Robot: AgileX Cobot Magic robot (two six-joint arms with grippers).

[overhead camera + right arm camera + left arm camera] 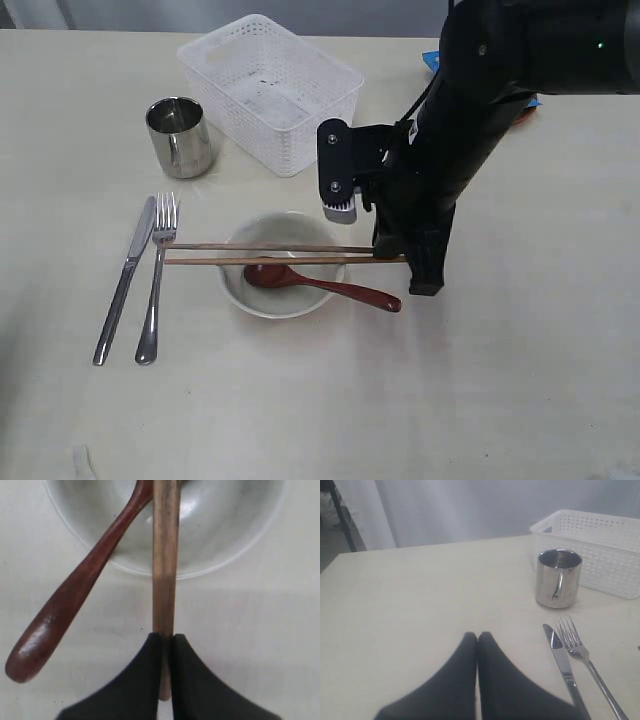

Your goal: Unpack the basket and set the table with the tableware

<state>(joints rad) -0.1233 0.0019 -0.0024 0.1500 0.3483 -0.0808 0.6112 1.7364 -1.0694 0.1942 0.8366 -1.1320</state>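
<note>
While bare cream worktop [420, 400] lies open from 3 round to 7 o'clock of the pale round bowl [285, 305], the right end effector [166, 639] is clamped on the 3 o'clock ends of the brown wooden chopsticks [270, 253], which span the bowl, and the left end effector [477, 637] hovers with its pads pressed together on nothing. Inside the bowl sits the head of the glossy reddish-brown spoon [330, 288], handle leaning out toward 4 o'clock. The white lattice-walled plastic basket [300, 135] stands at 12 o'clock, the shiny steel cup [180, 135] at 11, and the steel knife [125, 280] and fork [157, 280] lie side by side at 9.
</note>
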